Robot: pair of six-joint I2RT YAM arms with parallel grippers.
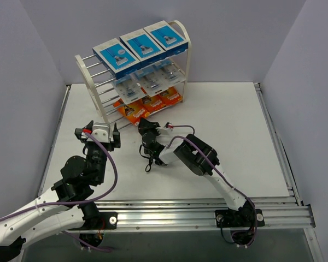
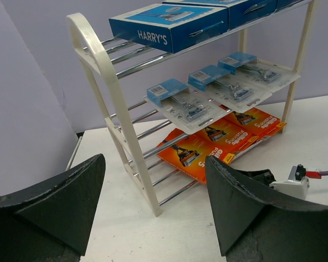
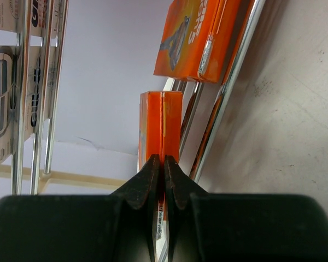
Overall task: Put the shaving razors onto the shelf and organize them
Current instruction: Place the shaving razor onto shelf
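One white table (image 1: 235, 142) carries everything. At its far left stands the shelf (image 1: 181, 52), a white frame with tiers of chrome rods. The left arm (image 1: 44, 210) extends up the left side of the table. The right arm (image 1: 199, 155) extends from the near right toward the foot of the shelf.

On the shelf lie three blue boxes (image 1: 142, 43) side by side on the top tier. Three blister packs (image 1: 150, 79) are on the tier below, and three orange packs (image 1: 158, 101) on the tier under that, nine in all.

The left gripper (image 1: 98, 133) hangs near the shelf's left end with its fingers wide apart, holding nothing. The right gripper (image 3: 163, 161) is pinched tight on the near edge of the left orange pack (image 3: 161, 117), seen edge-on from the wrist.
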